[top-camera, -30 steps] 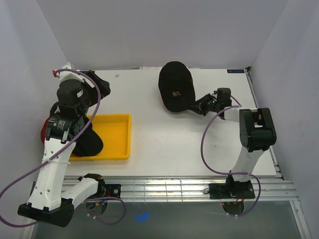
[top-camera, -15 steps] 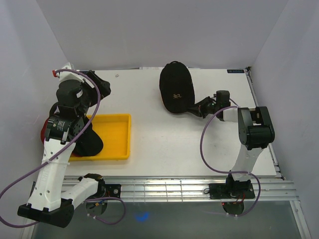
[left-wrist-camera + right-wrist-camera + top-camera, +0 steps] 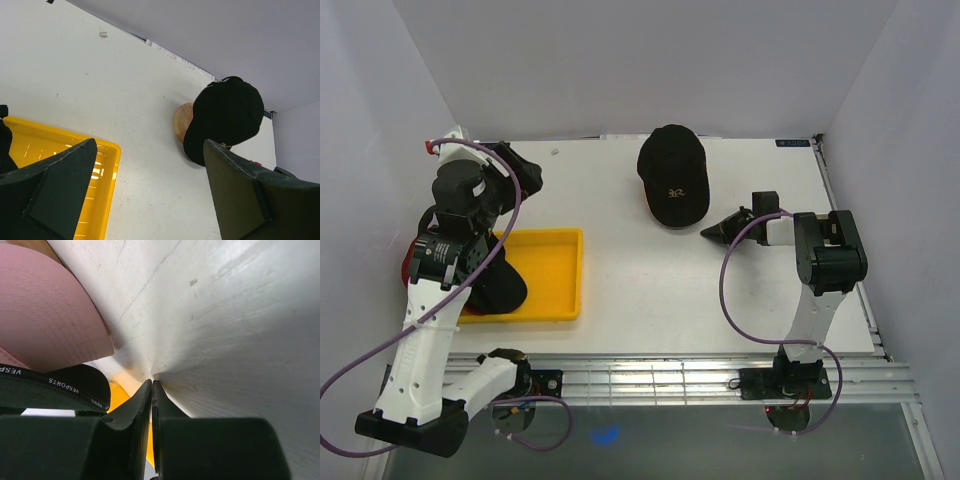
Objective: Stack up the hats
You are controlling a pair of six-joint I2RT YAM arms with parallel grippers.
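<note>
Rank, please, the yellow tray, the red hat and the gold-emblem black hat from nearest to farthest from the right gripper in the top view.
1. Black hat, just back-left of the right gripper.
2. Yellow tray, well to the left.
3. Red hat, far left, past the tray.

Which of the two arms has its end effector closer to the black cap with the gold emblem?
Right. The right end effector, shut, sits just beside the brim of the black cap. The left end effector hangs open far across the table, near the yellow tray.
</note>
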